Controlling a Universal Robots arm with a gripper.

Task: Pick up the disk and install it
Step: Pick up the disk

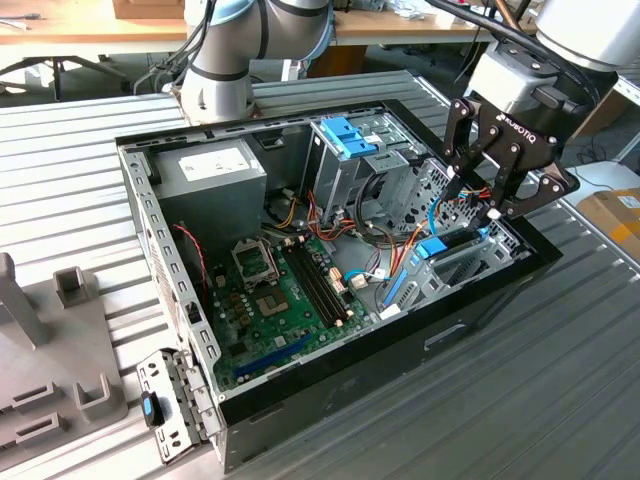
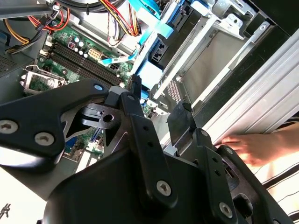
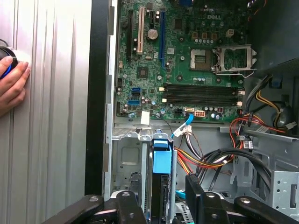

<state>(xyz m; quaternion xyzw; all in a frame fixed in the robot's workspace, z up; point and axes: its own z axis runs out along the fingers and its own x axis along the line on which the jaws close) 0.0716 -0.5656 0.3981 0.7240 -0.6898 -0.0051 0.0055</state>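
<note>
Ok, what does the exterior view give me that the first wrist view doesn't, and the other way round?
Exterior view: the arm's grey round base behind the open black computer case, and the light-grey plastic fixture blocks on the ribbed metal table. First wrist view: a person's hand beside the case. Both: the green motherboard, the black tool, and the grey metal disk in its light-blue plastic bracket by the tool.
</note>
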